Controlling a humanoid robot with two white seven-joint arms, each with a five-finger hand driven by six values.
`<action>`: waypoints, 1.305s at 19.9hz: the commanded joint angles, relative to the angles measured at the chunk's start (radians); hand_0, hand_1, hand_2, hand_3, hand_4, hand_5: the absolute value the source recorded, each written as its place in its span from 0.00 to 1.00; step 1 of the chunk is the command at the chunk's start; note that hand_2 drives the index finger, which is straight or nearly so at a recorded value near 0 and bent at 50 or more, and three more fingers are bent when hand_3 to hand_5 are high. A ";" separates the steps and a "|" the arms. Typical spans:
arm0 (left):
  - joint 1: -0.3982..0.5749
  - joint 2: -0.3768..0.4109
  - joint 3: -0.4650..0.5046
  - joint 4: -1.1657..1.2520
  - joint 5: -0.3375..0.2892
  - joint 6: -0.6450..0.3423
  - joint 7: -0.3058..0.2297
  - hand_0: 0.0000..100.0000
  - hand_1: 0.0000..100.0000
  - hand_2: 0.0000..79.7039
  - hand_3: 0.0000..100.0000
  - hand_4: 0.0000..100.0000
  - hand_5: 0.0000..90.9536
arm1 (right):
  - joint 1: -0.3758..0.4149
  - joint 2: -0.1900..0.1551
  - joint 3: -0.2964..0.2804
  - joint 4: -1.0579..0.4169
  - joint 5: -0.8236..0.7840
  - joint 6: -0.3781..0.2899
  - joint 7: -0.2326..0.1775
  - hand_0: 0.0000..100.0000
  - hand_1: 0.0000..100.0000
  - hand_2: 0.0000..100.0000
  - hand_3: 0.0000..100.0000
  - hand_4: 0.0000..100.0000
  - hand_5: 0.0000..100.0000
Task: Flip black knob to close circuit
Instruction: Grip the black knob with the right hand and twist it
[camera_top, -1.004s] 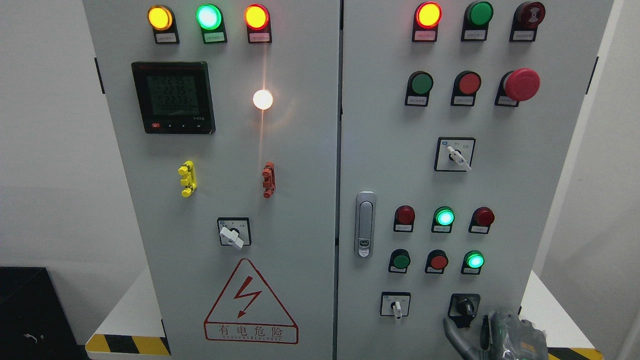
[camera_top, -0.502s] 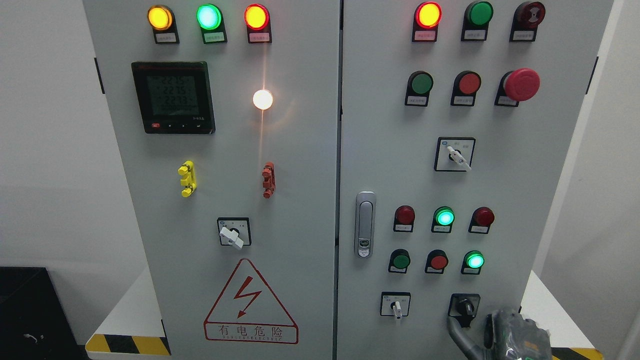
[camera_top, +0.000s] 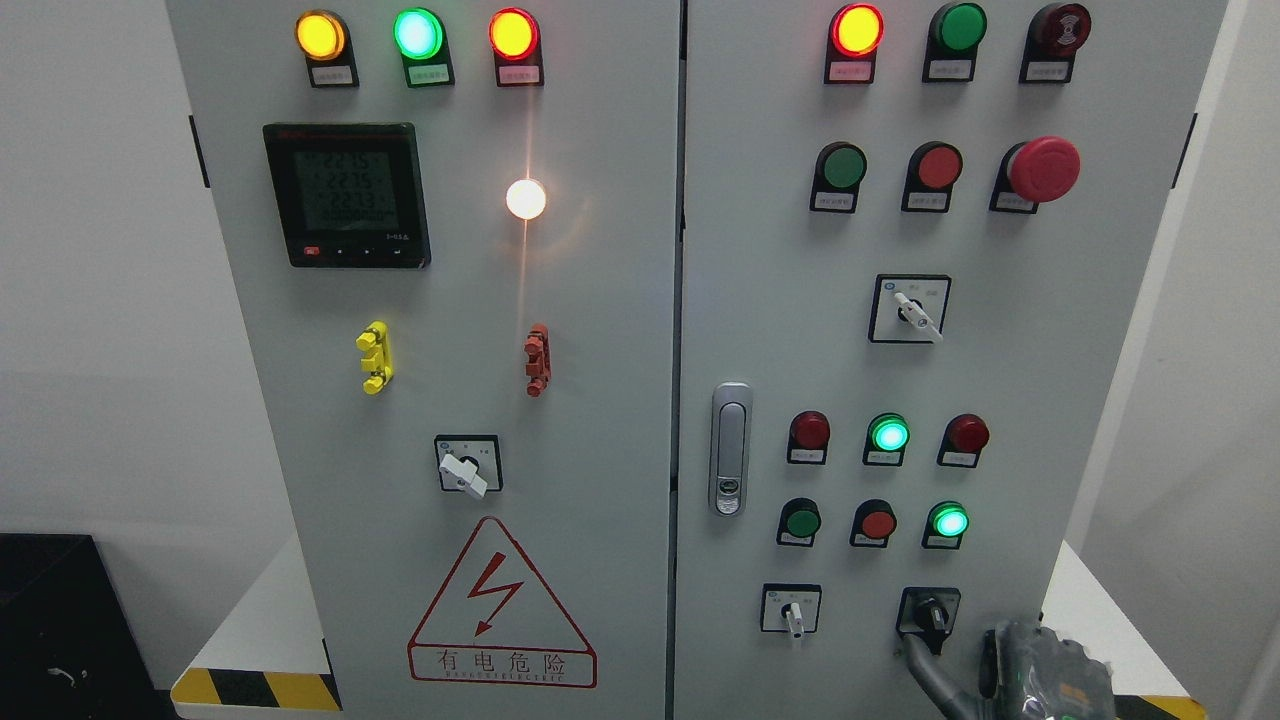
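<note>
The black knob (camera_top: 930, 612) sits on a black square plate at the lower right of the grey cabinet's right door (camera_top: 780, 340); its handle points roughly straight down. My right hand (camera_top: 1010, 675) comes up from the bottom edge just right of and below the knob. One grey finger (camera_top: 925, 662) reaches up to just under the knob's plate, against the left side of the knob's handle. The hand holds nothing. My left arm does not show.
A white selector switch (camera_top: 791, 610) is left of the knob, with lit green lamps (camera_top: 948, 521) and red buttons above. A silver door latch (camera_top: 730, 448) sits near the seam. The cabinet stands on a white base with yellow-black striping (camera_top: 255, 688).
My right hand has sunk lower and drifted right. The knob's handle has turned slightly, its lower end moving right.
</note>
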 joint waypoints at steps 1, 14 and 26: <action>0.000 0.000 0.000 -0.001 0.000 -0.001 -0.003 0.12 0.56 0.00 0.00 0.00 0.00 | -0.003 -0.001 -0.038 0.005 -0.002 0.000 0.004 0.00 0.00 0.90 1.00 0.98 0.97; 0.000 0.000 0.000 0.001 0.000 -0.001 -0.003 0.12 0.56 0.00 0.00 0.00 0.00 | -0.005 0.000 -0.049 -0.004 -0.008 0.000 0.004 0.00 0.00 0.89 1.00 0.98 0.97; 0.000 0.000 0.000 -0.001 0.000 -0.001 -0.003 0.12 0.56 0.00 0.00 0.00 0.00 | -0.008 0.000 -0.050 -0.004 -0.011 0.000 0.004 0.00 0.00 0.89 1.00 0.98 0.97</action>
